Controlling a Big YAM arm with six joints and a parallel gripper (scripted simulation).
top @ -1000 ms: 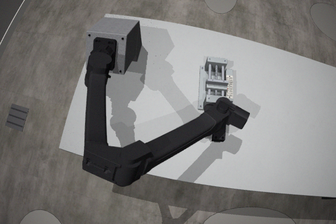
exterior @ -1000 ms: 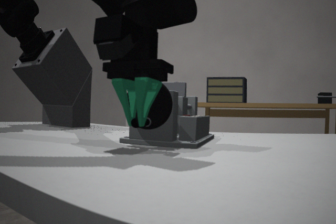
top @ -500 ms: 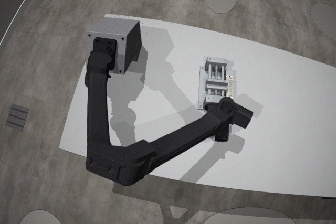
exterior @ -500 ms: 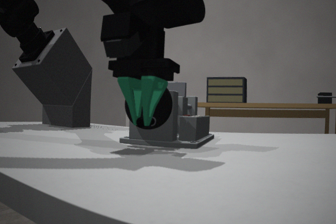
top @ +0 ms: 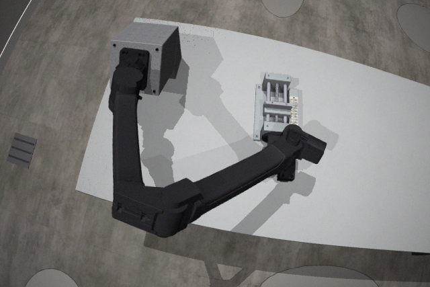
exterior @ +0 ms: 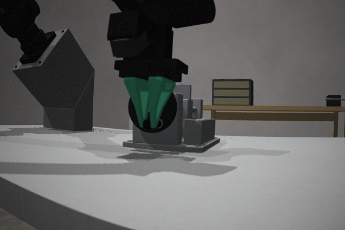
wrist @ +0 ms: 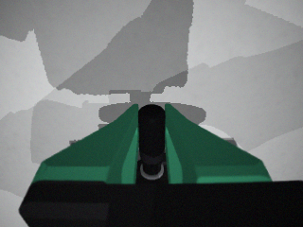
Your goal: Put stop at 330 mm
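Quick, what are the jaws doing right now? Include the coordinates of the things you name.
Jaws: shut on the black cylindrical crank knob (wrist: 151,128) of the round black handwheel (exterior: 168,110), near the wheel's lower rim.
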